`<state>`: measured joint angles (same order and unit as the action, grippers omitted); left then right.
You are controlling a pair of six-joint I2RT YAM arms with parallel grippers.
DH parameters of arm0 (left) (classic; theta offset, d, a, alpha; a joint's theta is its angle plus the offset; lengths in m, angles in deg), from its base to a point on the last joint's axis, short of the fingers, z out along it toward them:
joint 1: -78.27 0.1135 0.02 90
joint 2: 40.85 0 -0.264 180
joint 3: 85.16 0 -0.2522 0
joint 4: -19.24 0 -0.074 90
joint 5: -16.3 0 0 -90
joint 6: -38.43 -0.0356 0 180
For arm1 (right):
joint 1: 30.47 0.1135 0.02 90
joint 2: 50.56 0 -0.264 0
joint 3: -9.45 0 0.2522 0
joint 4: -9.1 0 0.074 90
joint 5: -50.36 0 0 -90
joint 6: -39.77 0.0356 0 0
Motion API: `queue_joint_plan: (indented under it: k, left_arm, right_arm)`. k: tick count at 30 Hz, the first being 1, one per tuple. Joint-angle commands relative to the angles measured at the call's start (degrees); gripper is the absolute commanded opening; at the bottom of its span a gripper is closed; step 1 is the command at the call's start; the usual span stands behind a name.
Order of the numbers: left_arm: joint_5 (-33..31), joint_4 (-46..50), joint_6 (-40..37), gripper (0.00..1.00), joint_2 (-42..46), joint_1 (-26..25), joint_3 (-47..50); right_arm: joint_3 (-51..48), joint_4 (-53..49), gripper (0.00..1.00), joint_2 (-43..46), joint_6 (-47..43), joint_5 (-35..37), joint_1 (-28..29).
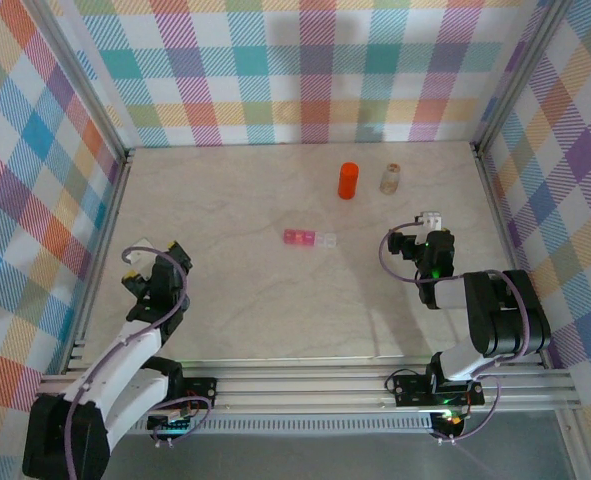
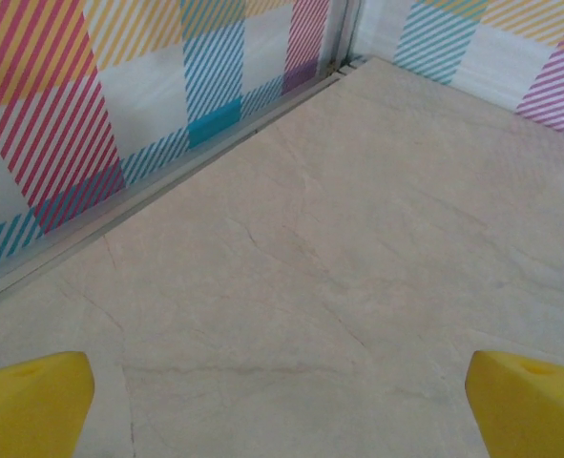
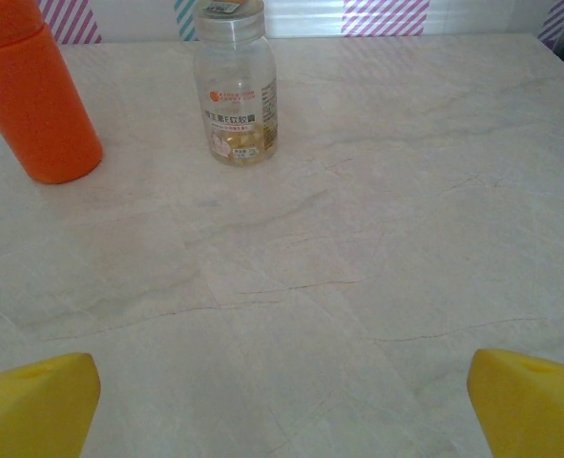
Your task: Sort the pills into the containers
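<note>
1. Left pincer (image 1: 157, 258) sits near the left edge of the pale marble-look surface (image 1: 235, 310), jaws spread wide, holding nothing. In its own wrist view (image 2: 282, 405) the yellow fingertips (image 2: 33, 405) stand far apart over bare surface.
2. Small flat rectangular pink plastic pill box (image 1: 308, 238) with a clear end lies mid-surface, between the two arms and well apart from both. Likely light, stiff and slick. It is low, so it may skid when nudged. Best pinched across its narrow width.
3. Orange cylindrical plastic bottle (image 1: 347, 180) stands upright behind the box. Likely rigid, light, smooth and round. Grip around mid-body.
4. Clear plastic bottle with a printed label (image 1: 390, 179) stands upright just right of the orange one, not touching it. It could tip easily, so grip the body below the cap.
5. Right pincer (image 1: 415, 230) is near the bottles and faces them, fully open and empty.
6. Right wrist view (image 3: 282, 405) gives the clear bottle (image 3: 236, 86) up close: yellowish pills at the bottom and the label, both too small in the top view. The orange bottle (image 3: 33, 105) is opaque, contents unknown.
7. Top view gives the box's place and the overall layout. Left wrist view adds the striped wall (image 2: 91, 124).
</note>
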<state>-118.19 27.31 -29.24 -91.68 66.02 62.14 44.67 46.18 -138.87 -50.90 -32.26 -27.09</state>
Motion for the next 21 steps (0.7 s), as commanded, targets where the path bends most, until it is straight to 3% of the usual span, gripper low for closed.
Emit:
queue_joint_plan:
  k: [1,8,14,21]
  left_arm:
    - [1.6,-4.1,-3.6,1.0,-5.7,2.1,0.7]
    - [9.7,-4.1,-10.0,1.0,-18.8,2.3,-7.0]
    - [8.9,-12.4,-13.8,1.0,-22.1,2.3,-6.6]
    - [20.2,-18.9,-20.1,1.0,-25.6,2.3,-7.1]
  right_arm:
    - [0.6,0.0,0.99,0.2,0.7,-1.0,-0.2]
    - [0.6,0.0,0.99,0.2,0.7,-1.1,-0.3]
    - [0.5,0.0,0.99,0.2,0.7,-1.1,-0.2]
    - [0.6,0.0,0.99,0.2,0.7,-1.1,-0.2]
